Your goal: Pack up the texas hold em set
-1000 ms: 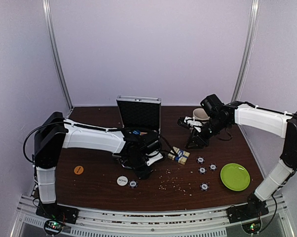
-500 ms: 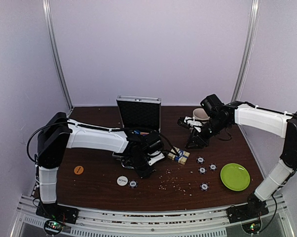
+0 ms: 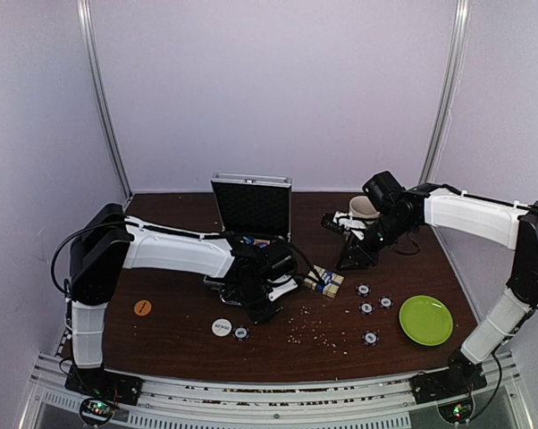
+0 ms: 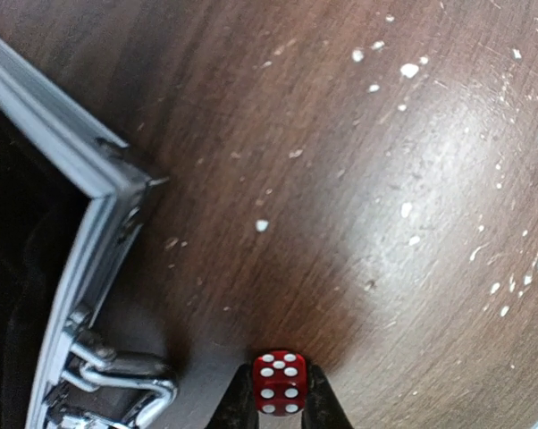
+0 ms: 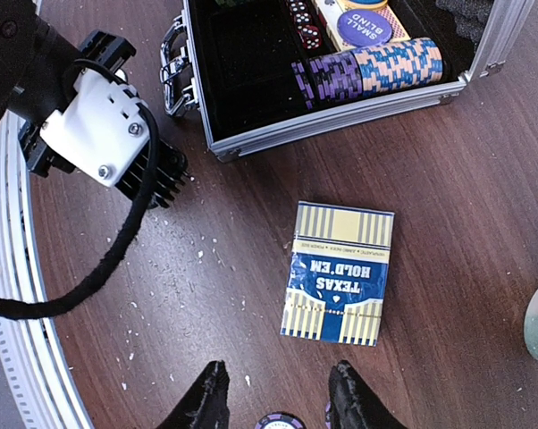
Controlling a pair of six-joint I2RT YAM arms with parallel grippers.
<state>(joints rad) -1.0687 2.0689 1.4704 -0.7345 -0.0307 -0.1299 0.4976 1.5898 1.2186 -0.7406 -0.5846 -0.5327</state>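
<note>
**A:** Left wrist view first. Saw what?

**B:** Found the left end effector point(image 4: 280, 404) closed narrow on a red die point(image 4: 280, 382), pinched between both fingers, over the brown surface point(image 4: 367, 179). Could not tell whether die and surface touched. Spotted a corner of the silver case point(image 4: 104, 183) just beside, with a chrome fitting point(image 4: 130, 386) on its outer wall.

**B:** And on the right?

**A:** Saw the right end effector point(image 5: 278, 398) spread wide, holding nothing, with a dark poker chip point(image 5: 280, 420) showing between its fingertips. Noted the card deck point(image 5: 338, 273) lying flat between that end effector and the open case, apart from both. Made out stacked chips point(image 5: 367, 70) on edge inside the case.

**B:** Anything more from the top view?

**A:** Placed the case around mid-surface, toward the far edge, lid upright. Saw loose chips point(image 3: 366, 308) toward the right edge, beside a lime green plate point(image 3: 425, 320). Saw a white disc point(image 3: 222, 327) toward the near edge, an orange disc point(image 3: 142, 307) toward the left edge, and a cream mug point(image 3: 364, 207) by the far edge.
</note>
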